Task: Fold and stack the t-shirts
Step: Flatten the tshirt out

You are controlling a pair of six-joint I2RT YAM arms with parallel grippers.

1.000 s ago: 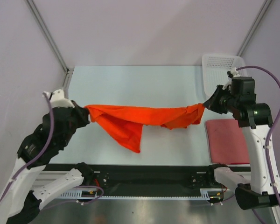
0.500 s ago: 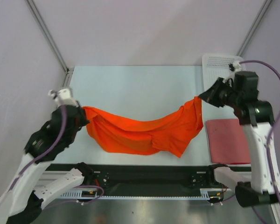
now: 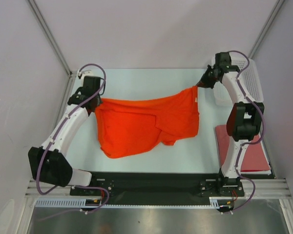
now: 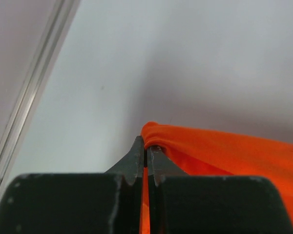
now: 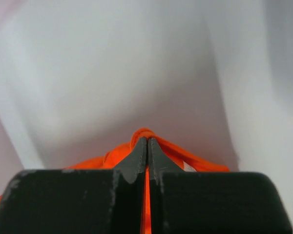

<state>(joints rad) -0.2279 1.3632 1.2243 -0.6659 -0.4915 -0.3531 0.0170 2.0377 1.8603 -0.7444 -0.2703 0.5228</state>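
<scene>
Pale surface (image 3: 146, 80) between grey walls, orange t-shirt (image 3: 141, 124) spread across mid-frame.
Pinched at both upper corners: left tool (image 4: 146, 147) pressed together on the cloth at centre left, right tool (image 5: 147, 145) clamped on the corner at upper right, just beside white basket (image 3: 254, 78). Brick-red t-shirt (image 3: 256, 158) lying flat at lower right.

A shirt (image 3: 146, 124) spans the middle of the worktop (image 3: 146, 80), one far corner pinched in the left claw (image 3: 94, 104) and the other in the right claw (image 3: 199, 87). A basket (image 3: 252, 80) stands far right. Before it, near right, lies a second shirt (image 3: 255, 158).
</scene>
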